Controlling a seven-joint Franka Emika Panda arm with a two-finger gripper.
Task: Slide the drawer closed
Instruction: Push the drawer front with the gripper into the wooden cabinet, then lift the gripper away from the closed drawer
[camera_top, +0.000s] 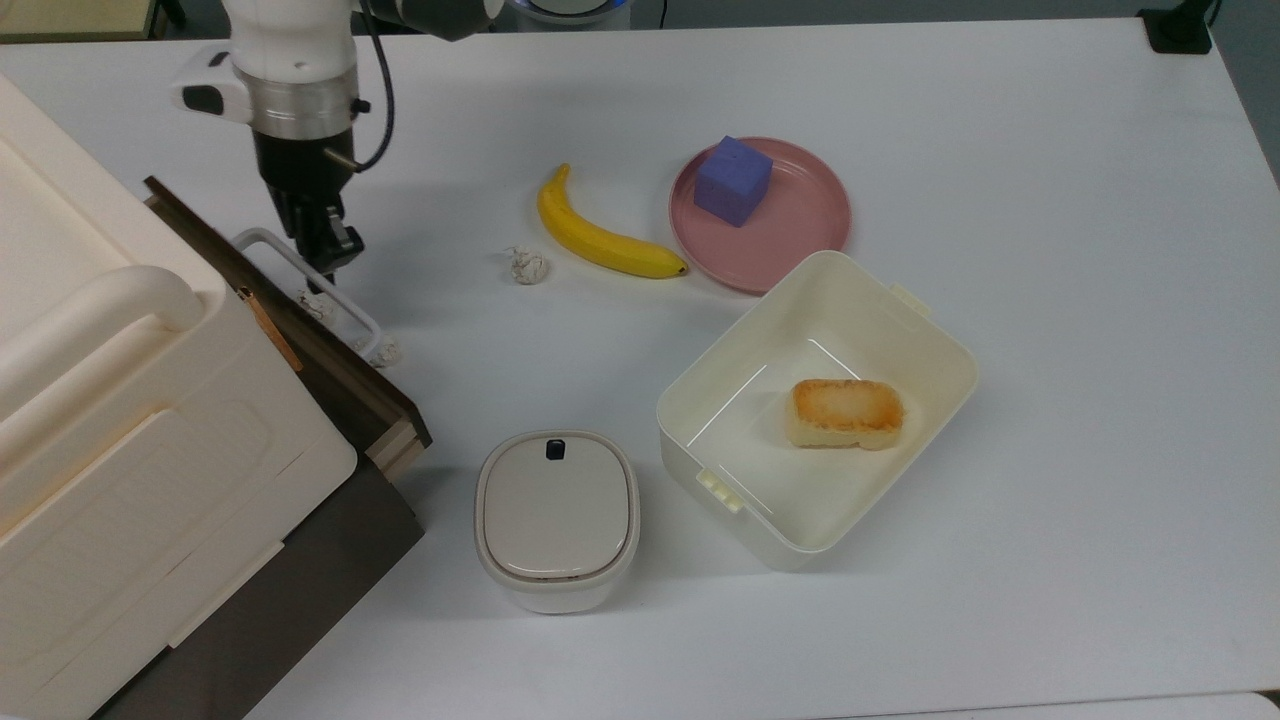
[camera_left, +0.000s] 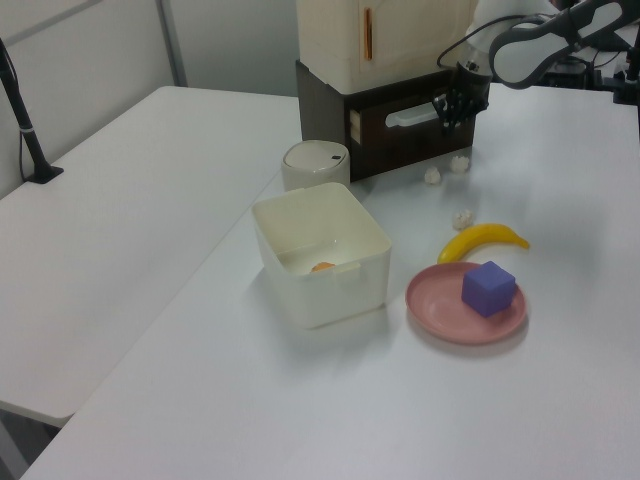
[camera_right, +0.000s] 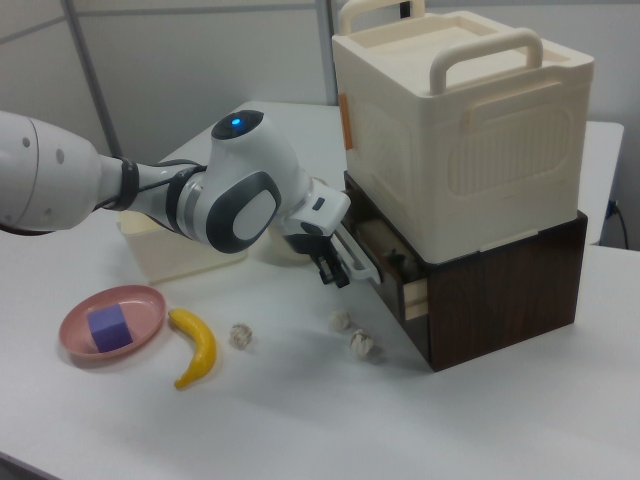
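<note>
Top view: I see the shallow light-wood drawer with dark brown front panel (camera_top: 345, 375) nearly home in the cream cabinet, my black two-finger gripper (camera_top: 322, 262) pressing its white loop handle (camera_top: 310, 283), fingers apparently together, clasping nothing. Left view: the drawer front (camera_left: 410, 125) sits almost flush. Right view: I judge it light, stiff, easy-sliding; pushing the panel near the handle suits best.

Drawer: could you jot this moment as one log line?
drawer: nearly shut | pincer: at handle | banana: on table
</note>
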